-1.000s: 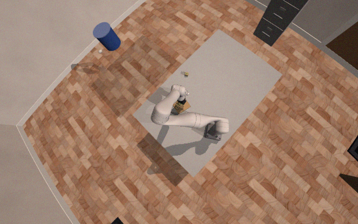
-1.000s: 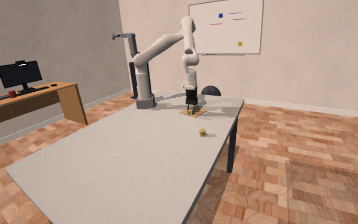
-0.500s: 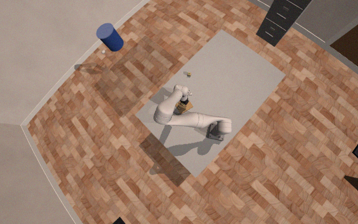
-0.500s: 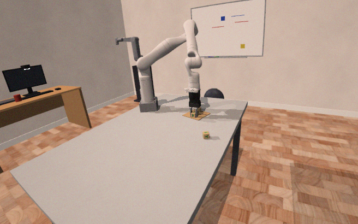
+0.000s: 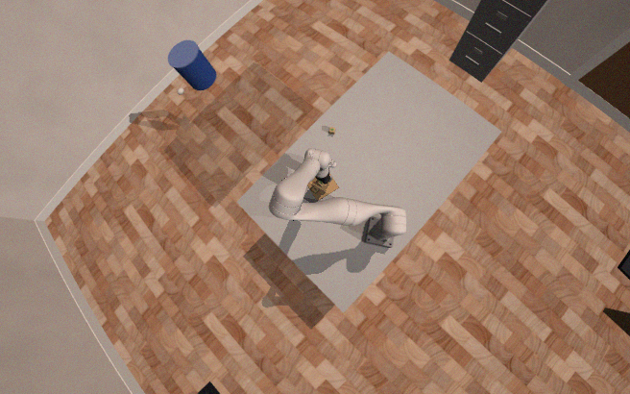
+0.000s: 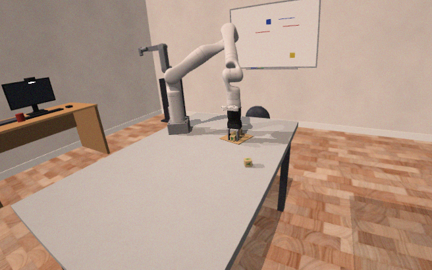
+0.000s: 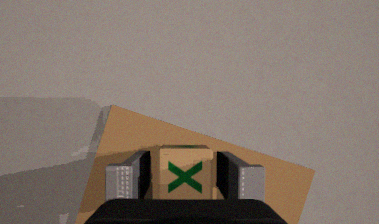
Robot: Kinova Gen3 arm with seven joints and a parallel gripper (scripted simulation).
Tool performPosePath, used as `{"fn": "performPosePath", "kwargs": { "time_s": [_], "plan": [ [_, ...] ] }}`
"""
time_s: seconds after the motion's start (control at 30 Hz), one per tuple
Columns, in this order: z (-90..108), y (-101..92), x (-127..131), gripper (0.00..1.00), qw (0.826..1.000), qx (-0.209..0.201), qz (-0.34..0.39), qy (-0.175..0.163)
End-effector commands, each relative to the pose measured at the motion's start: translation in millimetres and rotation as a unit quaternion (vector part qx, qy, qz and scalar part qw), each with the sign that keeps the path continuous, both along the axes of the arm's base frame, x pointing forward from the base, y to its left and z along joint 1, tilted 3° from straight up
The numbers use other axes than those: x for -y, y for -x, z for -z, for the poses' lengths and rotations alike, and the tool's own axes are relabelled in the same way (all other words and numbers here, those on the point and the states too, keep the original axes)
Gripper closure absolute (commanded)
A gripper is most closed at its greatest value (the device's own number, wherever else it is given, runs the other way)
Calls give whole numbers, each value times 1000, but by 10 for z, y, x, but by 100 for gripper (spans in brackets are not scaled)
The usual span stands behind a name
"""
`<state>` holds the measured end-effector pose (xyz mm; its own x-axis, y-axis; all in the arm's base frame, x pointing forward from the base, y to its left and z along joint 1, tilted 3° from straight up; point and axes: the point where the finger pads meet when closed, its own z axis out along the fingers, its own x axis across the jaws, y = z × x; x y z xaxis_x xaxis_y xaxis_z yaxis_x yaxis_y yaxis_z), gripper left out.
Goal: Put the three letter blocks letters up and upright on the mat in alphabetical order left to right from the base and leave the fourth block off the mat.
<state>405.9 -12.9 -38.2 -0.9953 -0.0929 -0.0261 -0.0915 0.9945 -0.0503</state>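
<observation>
The tan mat (image 5: 330, 189) (image 6: 246, 137) (image 7: 125, 132) lies on the table. My gripper (image 6: 233, 136) (image 7: 183, 168) is open, pointing down low over the mat. A block with a green X on top (image 6: 232, 137) (image 7: 185, 167) stands on the mat between the fingers, with a gap on each side in the wrist view. Its X looks upright there. At least one more block (image 5: 315, 189) is on the mat, in shadow and partly hidden by the arm; its letter cannot be read. Another block (image 5: 331, 130) (image 6: 247, 163) lies on the table well off the mat.
The grey table (image 5: 405, 122) (image 6: 143, 188) carries the robot's base (image 5: 378, 234) (image 6: 178, 126) on the far side of the mat from the lone block. The forearm and wrist hang over part of the mat in the top view. The arm casts shadows across the mat.
</observation>
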Motion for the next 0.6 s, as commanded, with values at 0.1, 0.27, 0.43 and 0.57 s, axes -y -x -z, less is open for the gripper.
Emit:
{"fn": "performPosePath", "kwargs": {
  "time_s": [0.1, 0.27, 0.43, 0.57],
  "plan": [
    [-5, -5, -1, 13, 1000, 1, 0, 0],
    [-13, -5, -1, 13, 1000, 1, 0, 0],
    [-113, -2, -6, 13, 1000, 1, 0, 0],
    [-190, 1, -10, 13, 1000, 1, 0, 0]
  ]
}}
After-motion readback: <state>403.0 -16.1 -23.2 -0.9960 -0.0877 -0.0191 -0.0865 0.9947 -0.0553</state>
